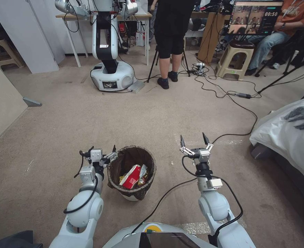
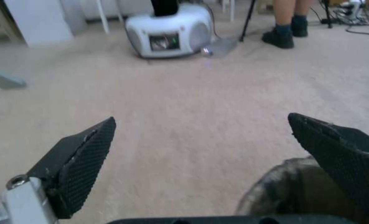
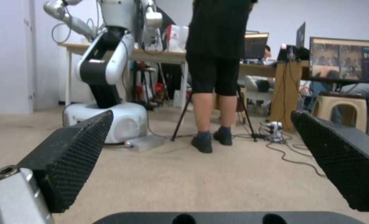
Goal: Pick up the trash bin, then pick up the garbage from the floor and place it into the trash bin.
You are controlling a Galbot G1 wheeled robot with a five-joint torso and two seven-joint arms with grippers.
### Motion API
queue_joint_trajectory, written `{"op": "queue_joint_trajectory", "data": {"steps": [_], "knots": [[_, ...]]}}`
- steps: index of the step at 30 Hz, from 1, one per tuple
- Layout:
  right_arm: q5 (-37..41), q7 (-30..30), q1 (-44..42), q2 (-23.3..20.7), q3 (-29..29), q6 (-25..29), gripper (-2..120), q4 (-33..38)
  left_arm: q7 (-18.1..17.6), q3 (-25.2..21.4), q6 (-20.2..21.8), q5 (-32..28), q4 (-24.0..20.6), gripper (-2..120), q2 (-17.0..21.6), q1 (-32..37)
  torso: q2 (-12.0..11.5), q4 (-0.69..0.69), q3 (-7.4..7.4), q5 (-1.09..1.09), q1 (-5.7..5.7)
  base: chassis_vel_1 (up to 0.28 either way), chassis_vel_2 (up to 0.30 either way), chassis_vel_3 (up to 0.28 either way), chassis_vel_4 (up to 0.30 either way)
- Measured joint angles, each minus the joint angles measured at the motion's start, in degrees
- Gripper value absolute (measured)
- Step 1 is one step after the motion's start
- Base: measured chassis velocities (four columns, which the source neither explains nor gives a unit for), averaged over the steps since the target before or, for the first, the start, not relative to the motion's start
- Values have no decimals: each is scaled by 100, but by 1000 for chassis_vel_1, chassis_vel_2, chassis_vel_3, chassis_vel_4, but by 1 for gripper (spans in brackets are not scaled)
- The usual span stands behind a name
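Note:
The trash bin [image 1: 149, 159], a small white bucket lined with a dark bag, stands on the carpet just in front of me. Garbage lies inside it: a crushed red-and-white carton [image 1: 131, 176] and yellow and silver wrappers [image 1: 143, 172]. My left gripper [image 1: 97, 151] is open at the bin's left rim. In the left wrist view, the left gripper [image 2: 201, 117] has one finger [image 2: 338, 155] over the bin's bagged rim [image 2: 284, 183] and the other over bare carpet. My right gripper [image 1: 193, 137] hovers open to the right of the bin, apart from it, with nothing between the right gripper's [image 3: 201, 113] fingers.
Another white robot [image 1: 109, 69] stands ahead by a desk, and a person [image 1: 167, 41] stands beside a tripod. Cables [image 1: 227, 93] trail across the carpet at the right. A white-covered bed [image 1: 289, 137] lies at the right edge, and a wall panel [image 1: 0, 103] at the left.

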Motion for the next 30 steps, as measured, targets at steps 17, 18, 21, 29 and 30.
{"op": "queue_joint_trajectory", "data": {"steps": [17,18,21,29,30], "knots": [[-85,100,-199,104,21,-108,100,61,-9,13,-1037,639,272,100,-80,346,0,0,0,0,0,0,0,0,0],[-85,99,-199,103,22,-108,100,61,-13,14,-1031,631,272,100,-80,344,0,0,0,0,0,0,0,0,0],[-85,98,-199,102,22,-108,100,61,-18,16,-1017,618,272,100,-80,341,0,0,0,0,0,0,0,0,0],[-85,94,-197,101,22,-108,100,61,-25,16,-993,599,274,100,-78,338,0,0,0,0,0,0,0,0,0],[-85,94,-197,101,22,-108,100,61,-25,16,-993,599,274,100,-78,338,0,0,0,0,0,0,0,0,0]]}}
